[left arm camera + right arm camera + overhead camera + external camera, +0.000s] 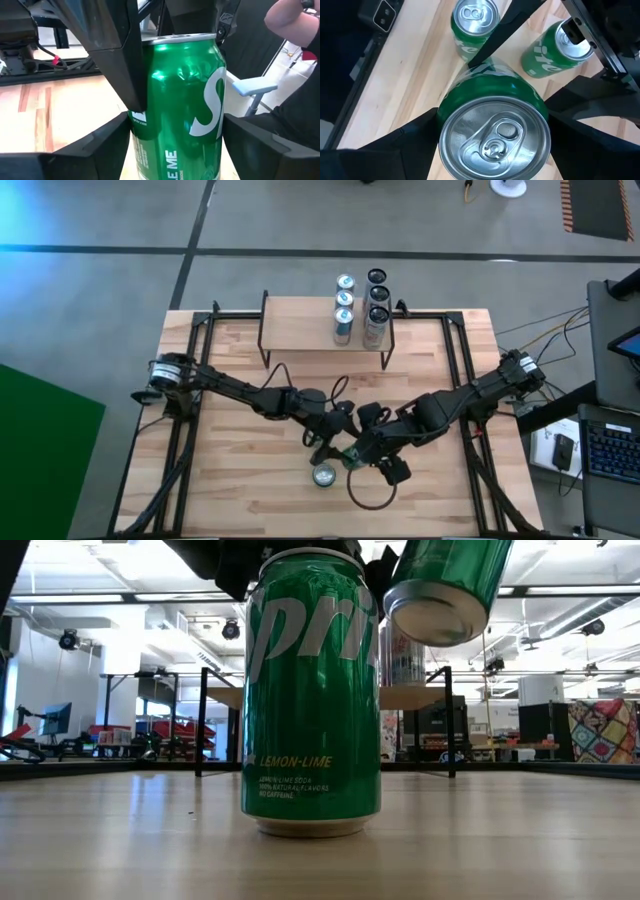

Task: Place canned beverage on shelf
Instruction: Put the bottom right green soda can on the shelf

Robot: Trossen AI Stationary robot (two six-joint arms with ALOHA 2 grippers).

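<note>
**A:** From above, where does everything sit?

**B:** The shelf (300,330) stands at the far edge of the desk (240,480), with a cluster of cans (345,305) at its right end. Both arms reach in to the middle of the desk, well apart from the shelf. The left fingers (335,432) and right fingers (362,452) are just beside each other. A near can (324,476) stands free towards the front edge. A tilted can (352,459) shows green at the right fingers.

**A:** And at desk height?

**B:** The near can fills the middle, upright on the wood. The tilted can hangs in the air to its right, clear of the desk, its base turned towards the camera. The shelf shows far behind.

**A:** The left wrist?

**B:** The same tilted can (180,100), green, sits between the left fingers. One finger lies against each side, so they have closed on it. It is clear of the desk. A person's arm (290,20) shows beyond.

**A:** The right wrist?

**B:** The right fingers stand wide, clamped on either side of the tilted can, whose silver top faces the camera. Two other green cans lie beyond it.
</note>
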